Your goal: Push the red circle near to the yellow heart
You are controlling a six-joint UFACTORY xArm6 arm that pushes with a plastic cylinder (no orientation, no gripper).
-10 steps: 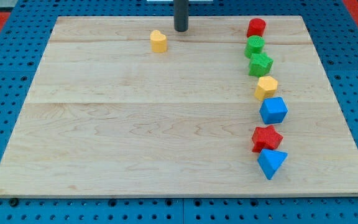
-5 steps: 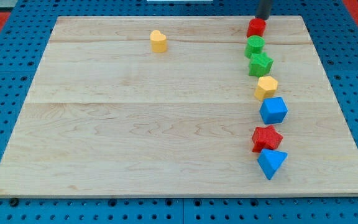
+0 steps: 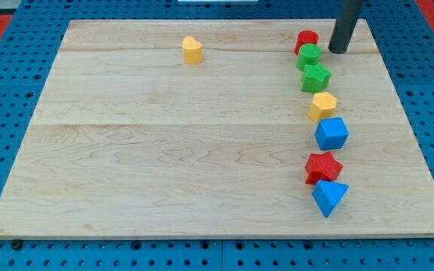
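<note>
Rod end, my tip [image 3: 338, 51]: far right corner of table [image 3: 164, 165], holding nothing, just right of green circle [image 3: 308, 56].
Column along right side, near to far: blue triangle [image 3: 328, 197], red star [image 3: 322, 166], blue cube [image 3: 331, 133], yellow hexagon [image 3: 322, 105], green star [image 3: 316, 77], green circle, red circle [image 3: 305, 39].
Green circle touches red circle's near side.
Yellow heart [image 3: 192, 50]: far edge, well left.
</note>
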